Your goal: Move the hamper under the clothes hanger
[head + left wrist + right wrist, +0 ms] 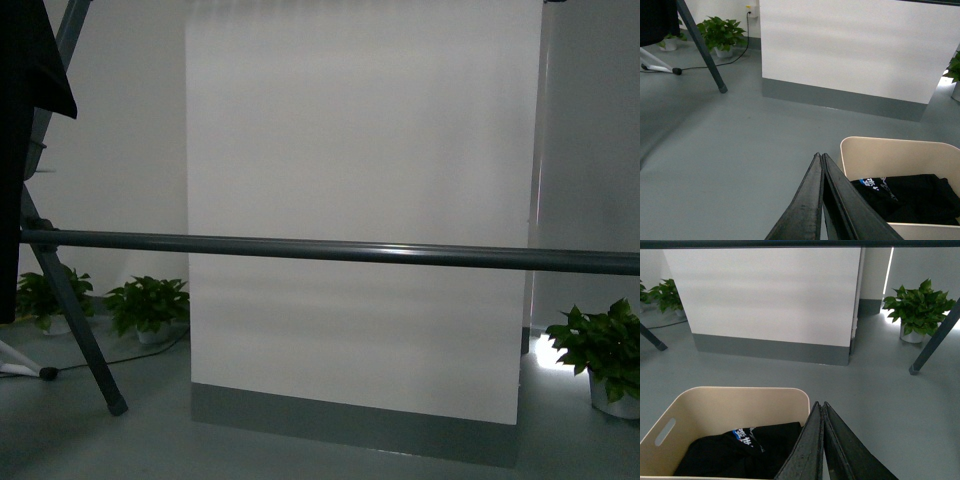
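Grey floor | both jaws pressed together, apparently empty | hamper between

Both grippers' fingers pressed together.

A bare indoor room, looking like a lab or studio staged as a laundry corner. A grey floor is running up to a white partition with a grey base strip. Potted plants are sitting along the walls, and a cable is trailing to a wall socket. A drying rack is standing over a hamper holding black clothes.
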Tool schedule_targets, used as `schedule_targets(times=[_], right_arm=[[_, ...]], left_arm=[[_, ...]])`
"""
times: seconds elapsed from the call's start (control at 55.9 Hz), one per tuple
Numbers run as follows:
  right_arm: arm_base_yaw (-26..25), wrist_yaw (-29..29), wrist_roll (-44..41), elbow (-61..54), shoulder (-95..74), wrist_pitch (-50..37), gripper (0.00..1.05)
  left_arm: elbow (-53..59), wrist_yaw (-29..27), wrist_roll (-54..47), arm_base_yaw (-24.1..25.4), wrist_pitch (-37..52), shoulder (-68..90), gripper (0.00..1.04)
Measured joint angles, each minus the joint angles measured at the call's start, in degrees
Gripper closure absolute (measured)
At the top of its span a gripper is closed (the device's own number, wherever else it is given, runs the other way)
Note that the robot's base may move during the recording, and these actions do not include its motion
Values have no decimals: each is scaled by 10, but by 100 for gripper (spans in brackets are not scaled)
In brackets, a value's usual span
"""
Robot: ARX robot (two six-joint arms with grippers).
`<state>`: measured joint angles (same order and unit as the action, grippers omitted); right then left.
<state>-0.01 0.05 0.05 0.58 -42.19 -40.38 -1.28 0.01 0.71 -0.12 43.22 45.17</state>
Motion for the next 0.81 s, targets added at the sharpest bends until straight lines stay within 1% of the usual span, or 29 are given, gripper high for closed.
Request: schedule_targets(times=[0.555, 0.805], right_arm=[[0, 0, 0, -3, 212, 193, 103], [0, -1, 0, -3, 276, 256, 103]], left_arm=[[3, 0, -2, 0, -198, -219, 101], [3, 0, -2, 0, -269, -291, 101]])
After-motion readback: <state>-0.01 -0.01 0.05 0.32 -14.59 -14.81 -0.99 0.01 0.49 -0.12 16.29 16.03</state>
